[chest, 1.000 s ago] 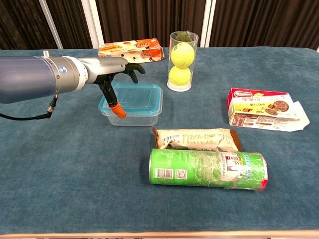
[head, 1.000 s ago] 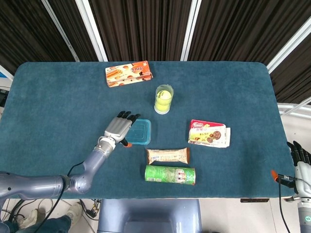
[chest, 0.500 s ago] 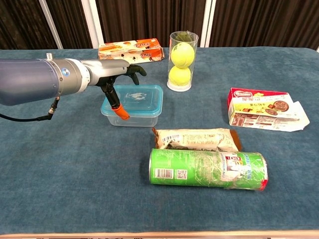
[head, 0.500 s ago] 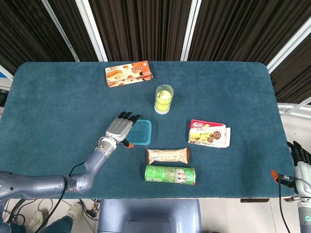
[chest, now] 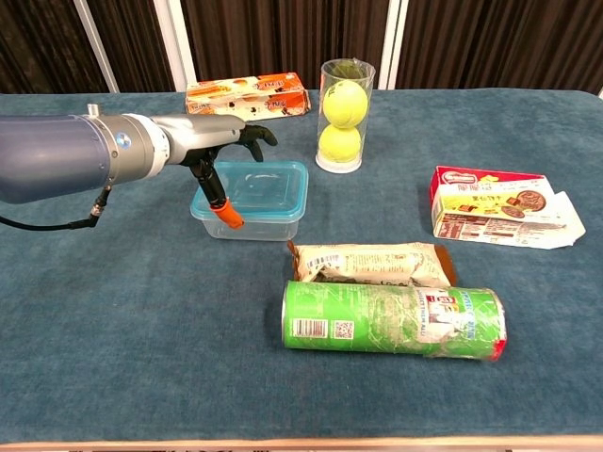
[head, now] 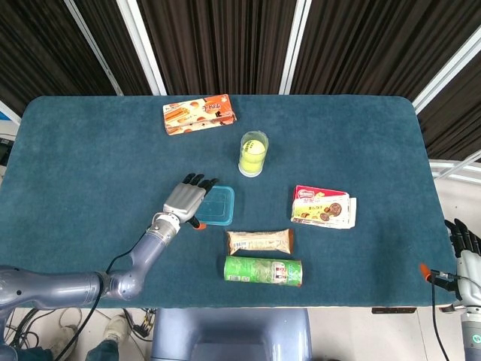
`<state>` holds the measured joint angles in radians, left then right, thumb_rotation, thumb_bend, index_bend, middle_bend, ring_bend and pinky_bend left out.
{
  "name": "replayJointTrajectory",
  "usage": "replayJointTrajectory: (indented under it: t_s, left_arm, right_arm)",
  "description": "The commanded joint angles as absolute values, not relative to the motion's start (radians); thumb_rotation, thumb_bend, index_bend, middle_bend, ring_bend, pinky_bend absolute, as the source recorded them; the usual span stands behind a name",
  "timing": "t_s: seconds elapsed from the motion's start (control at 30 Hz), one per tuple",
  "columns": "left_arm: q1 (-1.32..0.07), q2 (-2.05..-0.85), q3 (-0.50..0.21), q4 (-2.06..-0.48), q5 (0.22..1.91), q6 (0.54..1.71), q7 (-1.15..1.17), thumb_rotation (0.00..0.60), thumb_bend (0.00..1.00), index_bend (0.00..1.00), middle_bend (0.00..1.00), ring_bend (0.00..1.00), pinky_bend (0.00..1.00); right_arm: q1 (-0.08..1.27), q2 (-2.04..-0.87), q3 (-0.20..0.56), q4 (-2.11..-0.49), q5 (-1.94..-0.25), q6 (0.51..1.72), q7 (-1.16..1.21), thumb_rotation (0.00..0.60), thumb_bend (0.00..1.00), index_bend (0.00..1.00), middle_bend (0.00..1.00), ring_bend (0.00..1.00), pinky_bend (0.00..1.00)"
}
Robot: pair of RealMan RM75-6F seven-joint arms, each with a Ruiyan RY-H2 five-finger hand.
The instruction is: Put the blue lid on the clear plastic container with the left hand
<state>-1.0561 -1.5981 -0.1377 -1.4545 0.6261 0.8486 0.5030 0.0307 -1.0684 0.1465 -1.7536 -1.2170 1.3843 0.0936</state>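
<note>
The blue lid (chest: 258,181) sits on top of the clear plastic container (chest: 252,218), near the middle of the table (head: 90,150). In the head view the two look like one blue square (head: 217,204), and only the chest view shows the transparent walls under the lid. The left hand (head: 183,200) is at the left edge of the container, palm down, with its fingers spread and reaching over the lid's left border. The chest view shows the thumb with its orange tip (chest: 225,216) hanging down in front of the container wall; whether it touches the wall I cannot tell. The hand holds nothing. Behind the container stands a clear tube with tennis balls (chest: 344,118), which the head view sees only from above (head: 253,153). Further back lies an orange snack box (head: 199,113). In front of the container lie a wrapped snack bar (chest: 372,265) and a green chips can (chest: 394,318) on its side. To the right is a red cookie box (chest: 495,205). The right hand (head: 466,256) appears only in the head view, beyond the right corner of the table, and its fingers are too small there to tell their state.
</note>
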Motion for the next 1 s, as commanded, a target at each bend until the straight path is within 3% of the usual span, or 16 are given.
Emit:
replayJointTrajectory:
  t_s: [0.03,0.6,1.0]
  left_arm:
    - [-1.055,-1.605,-0.133,-1.447,0.634,0.858,0.510,0.600,0.13,0.06,0.33,0.00,0.00]
    - [-1.052,-1.598,-0.119,-1.466,0.638,0.885,0.569,0.600,0.07,0.01,0.11,0.00,0.00]
    - [-1.050,-1.582,-0.119,-1.502,0.640,0.913,0.602,0.600,0.05,0.00,0.04,0.00,0.00]
  right_arm:
    - [0.031,-1.068,0.147,-1.754,-1.216,1.384,0.093,0.600,0.29,0.10,0.00,0.00,0.00]
    - [0.031,-1.064,0.144,-1.756,-1.221,1.380,0.099,0.600,0.29,0.10,0.00,0.00,0.00]
    - [0.032,-1.064,0.144,-1.757,-1.220,1.379,0.096,0.600,0.29,0.10,0.00,0.00,0.00]
